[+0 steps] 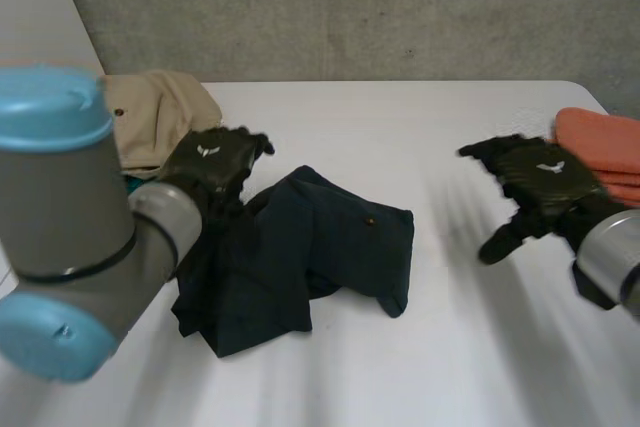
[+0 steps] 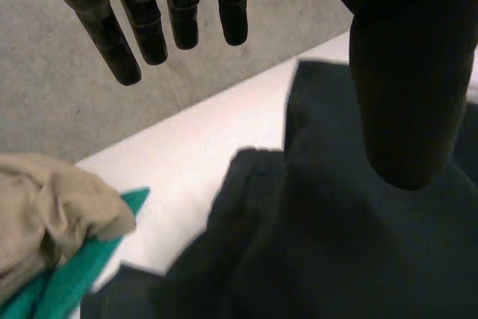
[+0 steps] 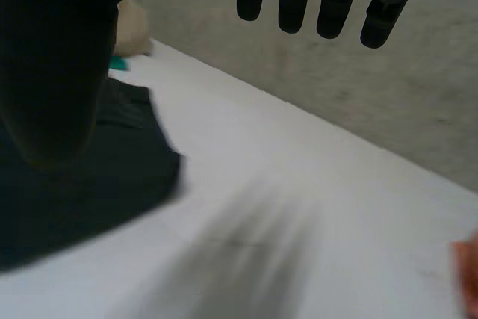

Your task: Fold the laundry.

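A dark navy garment [image 1: 300,252] lies crumpled in the middle of the white table [image 1: 420,117]. My left hand [image 1: 212,162] hovers over its far left part, fingers [image 2: 142,24] straight and apart from the thumb, holding nothing; the same navy cloth [image 2: 321,237] lies under its palm. My right hand [image 1: 540,182] hangs open above bare table to the right of the garment, fingers [image 3: 299,5] straight, with the navy cloth [image 3: 97,184] off beside its thumb.
A beige garment [image 1: 155,112] lies at the far left over a teal cloth [image 2: 75,282]. An orange folded pile [image 1: 605,147] sits at the right edge. A grey concrete wall [image 1: 350,7] runs behind the table.
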`<state>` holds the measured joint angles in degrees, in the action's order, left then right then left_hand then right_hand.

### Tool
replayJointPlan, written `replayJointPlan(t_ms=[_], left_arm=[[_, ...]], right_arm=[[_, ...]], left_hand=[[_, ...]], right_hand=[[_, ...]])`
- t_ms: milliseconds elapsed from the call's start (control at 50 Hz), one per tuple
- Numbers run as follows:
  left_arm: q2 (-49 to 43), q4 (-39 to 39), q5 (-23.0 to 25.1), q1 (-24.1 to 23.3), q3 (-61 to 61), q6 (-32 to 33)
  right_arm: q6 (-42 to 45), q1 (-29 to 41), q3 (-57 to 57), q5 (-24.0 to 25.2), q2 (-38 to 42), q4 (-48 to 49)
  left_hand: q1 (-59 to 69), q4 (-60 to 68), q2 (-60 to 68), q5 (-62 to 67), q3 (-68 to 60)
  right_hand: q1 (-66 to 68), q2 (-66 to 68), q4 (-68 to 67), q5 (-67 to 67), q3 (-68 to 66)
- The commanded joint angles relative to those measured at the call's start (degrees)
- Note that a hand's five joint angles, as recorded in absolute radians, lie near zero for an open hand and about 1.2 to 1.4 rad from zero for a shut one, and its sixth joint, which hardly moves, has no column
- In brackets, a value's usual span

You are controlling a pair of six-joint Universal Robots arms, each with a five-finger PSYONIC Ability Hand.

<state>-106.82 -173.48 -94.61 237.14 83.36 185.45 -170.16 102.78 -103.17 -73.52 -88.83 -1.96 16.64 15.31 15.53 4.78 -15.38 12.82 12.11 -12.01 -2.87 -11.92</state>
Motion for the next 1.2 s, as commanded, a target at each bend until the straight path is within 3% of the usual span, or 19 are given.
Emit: replayJointPlan(t_ms=[20, 100, 180, 220, 260, 280, 300, 320, 400, 460, 560, 640, 740, 840, 960, 1080, 1200], left_arm=[[1.97, -3.44, -0.31, -0.54, 11.2, -2.02], [0.91, -10.03, -0.4, -0.54, 14.28, -5.18], [-2.07, -15.3, -0.75, -0.1, 14.73, -5.54], [-3.83, -16.37, -0.84, -0.02, 14.11, -5.37], [-4.88, -16.54, -1.1, -0.02, 13.5, -5.37], [-5.41, -16.46, -1.1, -0.02, 12.8, -5.37], [-5.42, -16.37, -1.1, -0.02, 12.53, -5.37], [-5.5, -16.37, -1.01, -0.1, 12.18, -5.28], [-4.19, -15.75, -0.84, -0.72, 11.57, -4.49], [2.12, -14.18, -0.66, -0.81, 10.51, -2.21], [12.68, -11.54, 0.48, 0.07, 6.83, 0.96], [18.57, -6.8, 2.32, -0.28, 0.94, 1.14], [23.58, 2.86, 6.53, -0.1, -10.55, 0.44], [23.76, 5.78, 8.57, 0.42, -17.87, -1.49], [17.1, 5.61, 9.01, 1.56, -19.99, -2.47], [1.2, 3.33, 8.92, 5.34, -21.04, -2.2], [-15.57, -8.77, 9.09, 7.63, -30.6, -1.06]], right_arm=[[-3.68, 13.04, 3.23, -7.93, 9.79, -0.06], [-6.05, 17.88, 5.69, -13.38, 17.09, 2.21], [-6.68, 20.52, 7.63, -15.77, 24.12, 7.83], [-6.68, 21.32, 8.51, -16.21, 26.33, 9.95], [-6.68, 22.28, 10.08, -16.91, 28.61, 12.58], [-6.5, 22.46, 10.62, -17.18, 29.06, 13.12], [-6.24, 22.55, 11.23, -17.44, 29.41, 13.39], [-5.98, 22.55, 12.37, -18.06, 29.42, 13.65], [-5.71, 22.11, 14.22, -19.38, 27.76, 13.74], [-3.87, 21.76, 15.28, -19.38, 22.67, 13.39], [8.4, 19.05, 18.34, -18.68, 7.66, 10.59], [17.11, 17.02, 24.3, -17.63, 2.19, 4.1], [19.51, 17.02, 36.53, -17.45, 0.24, -5.14], [19.51, 16.57, 47.69, -17.1, 0.85, -11.65], [19.43, 15.7, 53.42, -17.1, 8.66, -13.77], [19.16, 15.17, 53.34, -17.45, 18.06, -13.24], [17.76, 15.17, 55.18, -19.9, 31.78, -4.21]], left_hand=[[-2.89, -1.57, -1.78, -1.03, 1.63], [-1.88, -0.56, -0.77, -0.03, 0.63], [1.98, 3.3, 3.08, 3.83, -3.23], [9.68, 11.01, 10.79, 11.54, -10.94], [25.28, 26.6, 26.39, 27.14, -26.54], [44.52, 45.84, 45.63, 46.38, -45.78], [53.54, 54.86, 54.65, 55.4, -54.79], [62.29, 63.61, 63.4, 64.15, -63.54], [63.36, 64.69, 64.47, 65.22, -64.62], [63.36, 64.69, 64.47, 65.22, -64.62], [63.36, 64.69, 64.47, 65.22, -64.62], [63.36, 64.69, 64.47, 65.22, -64.62], [63.36, 64.69, 64.47, 65.22, -64.62], [63.36, 64.69, 64.47, 65.22, -64.62], [63.36, 64.69, 64.47, 65.22, -64.62], [63.36, 64.69, 64.47, 65.22, -64.62], [63.36, 64.69, 64.47, 65.22, -64.62]], right_hand=[[-0.89, -0.18, 0.08, 0.94, -0.01], [-0.39, 0.32, -0.43, 0.43, -0.52], [3.63, 4.34, -4.44, -3.58, -4.53], [9.0, 9.71, -9.82, -8.96, -9.91], [25.41, 26.12, -26.23, -25.37, -26.32], [32.68, 33.39, -33.5, -32.64, -33.59], [41.25, 41.96, -42.06, -41.2, -42.15], [63.65, 64.36, -64.46, -63.6, -64.55], [67.18, 67.89, -67.99, -67.13, -68.08], [67.18, 67.89, -67.99, -67.13, -68.08], [67.18, 67.89, -67.99, -67.13, -68.08], [67.18, 67.89, -67.99, -67.13, -68.08], [67.18, 67.89, -67.99, -67.13, -68.08], [67.18, 67.89, -67.99, -67.13, -68.08], [67.18, 67.89, -67.99, -67.13, -68.08], [67.18, 67.89, -67.99, -67.13, -68.08], [67.18, 67.89, -67.99, -67.13, -68.08]])
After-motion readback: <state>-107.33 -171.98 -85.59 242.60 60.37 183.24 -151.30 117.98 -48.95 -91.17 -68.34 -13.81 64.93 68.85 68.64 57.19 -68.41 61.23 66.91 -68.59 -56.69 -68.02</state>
